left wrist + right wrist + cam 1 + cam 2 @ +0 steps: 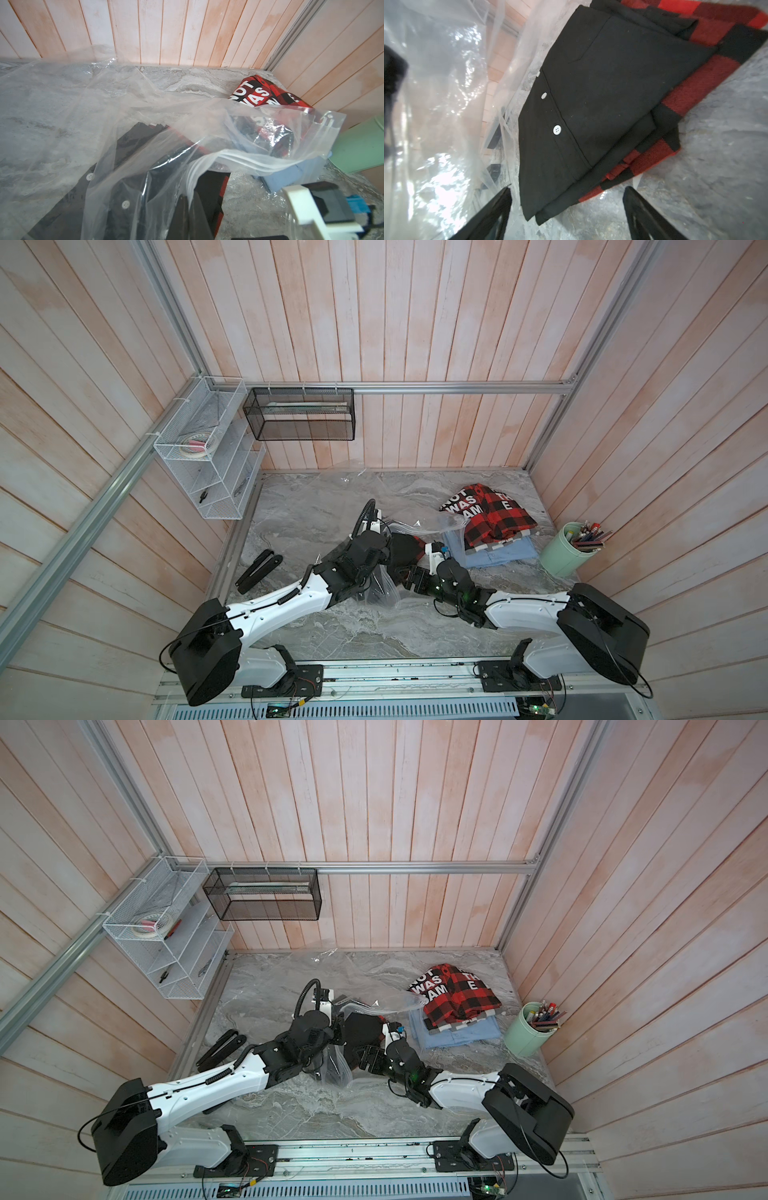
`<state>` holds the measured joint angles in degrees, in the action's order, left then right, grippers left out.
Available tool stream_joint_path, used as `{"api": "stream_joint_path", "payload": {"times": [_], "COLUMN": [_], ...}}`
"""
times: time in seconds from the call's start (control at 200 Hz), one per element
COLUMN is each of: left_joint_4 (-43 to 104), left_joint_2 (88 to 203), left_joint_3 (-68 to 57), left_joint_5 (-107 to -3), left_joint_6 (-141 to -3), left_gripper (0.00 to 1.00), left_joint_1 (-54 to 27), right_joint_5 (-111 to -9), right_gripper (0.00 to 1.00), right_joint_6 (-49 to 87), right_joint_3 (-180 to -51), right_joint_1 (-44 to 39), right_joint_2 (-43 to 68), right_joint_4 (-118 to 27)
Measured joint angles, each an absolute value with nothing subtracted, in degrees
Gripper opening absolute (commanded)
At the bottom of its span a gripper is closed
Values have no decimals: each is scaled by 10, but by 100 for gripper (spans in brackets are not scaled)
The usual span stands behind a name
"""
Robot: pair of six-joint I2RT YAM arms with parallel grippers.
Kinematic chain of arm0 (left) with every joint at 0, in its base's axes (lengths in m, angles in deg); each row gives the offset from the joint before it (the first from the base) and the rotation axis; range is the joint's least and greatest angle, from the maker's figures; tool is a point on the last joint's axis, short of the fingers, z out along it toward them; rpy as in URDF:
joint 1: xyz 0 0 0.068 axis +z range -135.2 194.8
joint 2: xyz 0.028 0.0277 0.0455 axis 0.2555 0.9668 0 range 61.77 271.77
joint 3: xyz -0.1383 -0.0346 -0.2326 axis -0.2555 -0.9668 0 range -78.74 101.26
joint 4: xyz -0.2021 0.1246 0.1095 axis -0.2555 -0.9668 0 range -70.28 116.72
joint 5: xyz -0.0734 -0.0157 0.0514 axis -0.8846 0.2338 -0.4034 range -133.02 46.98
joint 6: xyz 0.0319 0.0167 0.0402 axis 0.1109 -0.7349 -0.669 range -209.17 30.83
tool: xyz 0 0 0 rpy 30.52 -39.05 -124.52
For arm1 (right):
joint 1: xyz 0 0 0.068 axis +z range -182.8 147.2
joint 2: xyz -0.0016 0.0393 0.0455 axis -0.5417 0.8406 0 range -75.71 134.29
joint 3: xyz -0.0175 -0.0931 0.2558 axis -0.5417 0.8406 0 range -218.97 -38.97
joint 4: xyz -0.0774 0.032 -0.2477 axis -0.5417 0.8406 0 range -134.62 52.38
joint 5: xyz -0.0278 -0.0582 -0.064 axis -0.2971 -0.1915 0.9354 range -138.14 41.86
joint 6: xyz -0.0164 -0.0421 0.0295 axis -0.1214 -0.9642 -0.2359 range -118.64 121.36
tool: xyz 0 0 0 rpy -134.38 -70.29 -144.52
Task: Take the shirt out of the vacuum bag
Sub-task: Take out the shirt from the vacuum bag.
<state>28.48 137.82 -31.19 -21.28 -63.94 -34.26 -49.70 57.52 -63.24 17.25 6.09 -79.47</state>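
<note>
Top views, both alike: the clear vacuum bag (384,587) lies crumpled around the centre of the marble table (316,626), and a folded black shirt (405,549) sits between the two wrists. The right claw is in sight here.

Left wrist view: at low centre, the left gripper (190,205) is pinched together on the bag's zip lip, holding the mouth up.

Right wrist view: the shirt lies inside that mouth, and the right gripper (568,189), jaws apart, straddles its near corner at lower centre. We judge the grasp is in hand. The next move calls for closing on cloth only, not film. We cannot tell whether the plaid fabric (695,87) beneath belongs to the same shirt.
</note>
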Motion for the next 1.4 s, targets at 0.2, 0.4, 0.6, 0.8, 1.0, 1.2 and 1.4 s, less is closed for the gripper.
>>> {"api": "stream_joint_path", "payload": {"times": [0.2, 0.4, 0.6, 0.8, 1.0, 1.2, 1.4], "left_joint_4": [298, 315, 323, 332, 344, 352, 353], "left_joint_2": [1373, 1373, 1373, 1371, 1367, 1366, 1366], "left_joint_3": [-321, -334, -343, -357, -373, -377, -377], "left_joint_5": [-216, -215, -213, -211, -208, -199, -198], "left_joint_6": [-653, -667, -676, -676, -675, -675, -675], "left_gripper": [0, 0, 0, 0, 0, 0, 0], "left_joint_1": [-356, -377, -386, -389, -389, -390, -390], "right_joint_5": [-504, -517, -545, -558, -557, -544, -543], "right_gripper": [77, 76, 71, 69, 68, 71, 71], "right_joint_6": [591, 596, 602, 601, 576, 539, 537], "right_joint_3": [-644, -678, -706, -740, -774, -786, -752], "right_joint_1": [148, 126, 101, 92, 75, 83, 97], "right_joint_2": [116, 163, 213, 239, 235, 206, 193], "right_joint_4": [-832, -839, -863, -864, -836, -798, -799]}}
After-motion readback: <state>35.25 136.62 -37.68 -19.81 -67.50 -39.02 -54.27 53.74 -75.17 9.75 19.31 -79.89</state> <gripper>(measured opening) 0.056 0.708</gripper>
